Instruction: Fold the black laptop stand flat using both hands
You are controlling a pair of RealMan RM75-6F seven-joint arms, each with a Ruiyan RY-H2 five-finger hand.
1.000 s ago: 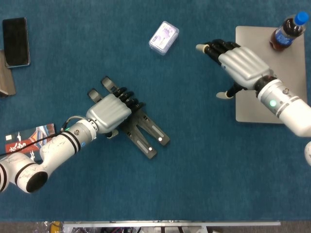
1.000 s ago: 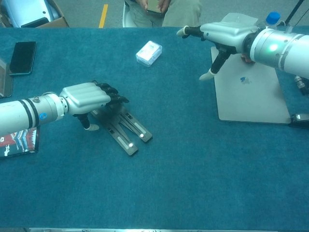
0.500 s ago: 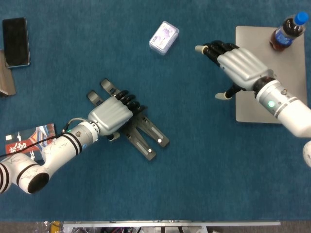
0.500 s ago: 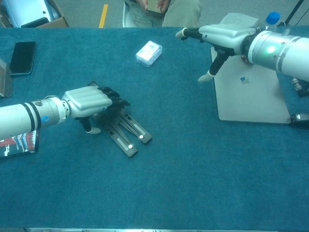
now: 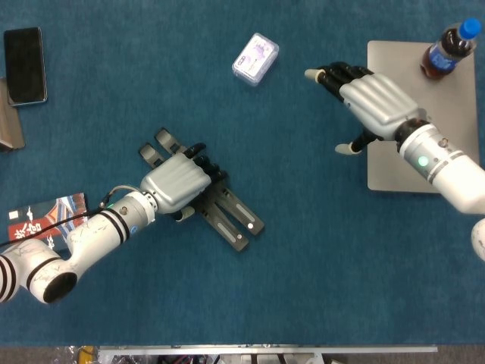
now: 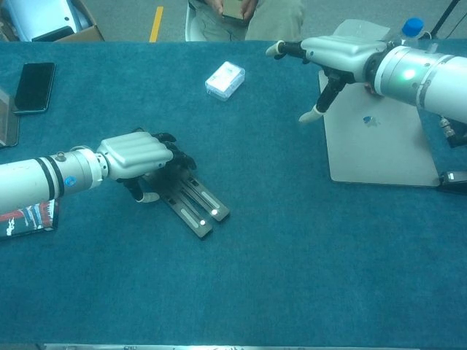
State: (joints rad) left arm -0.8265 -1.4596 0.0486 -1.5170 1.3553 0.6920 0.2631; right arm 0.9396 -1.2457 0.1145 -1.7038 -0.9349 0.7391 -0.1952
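Note:
The black laptop stand (image 5: 231, 214) (image 6: 195, 205) lies flat on the blue table left of centre, its two arms close together and nearly parallel. My left hand (image 5: 178, 183) (image 6: 139, 154) rests palm down over the stand's far end, fingers curled onto it; that end is mostly hidden, with two black tips (image 5: 157, 144) poking out behind. My right hand (image 5: 369, 101) (image 6: 332, 52) hovers over the table at the upper right, fingers stretched out and apart, holding nothing, beside the grey laptop's left edge.
A closed grey laptop (image 5: 402, 163) (image 6: 372, 146) lies at the right with a cola bottle (image 5: 449, 49) on its far corner. A small white box (image 5: 256, 58) (image 6: 224, 79) sits at the back middle. A black phone (image 5: 24, 65) (image 6: 34, 86) and a booklet (image 5: 34, 220) lie at the left.
The stand's two arms have closed together from a spread V to nearly parallel. My left hand has slid slightly toward the near side over it. The right hand has barely moved.

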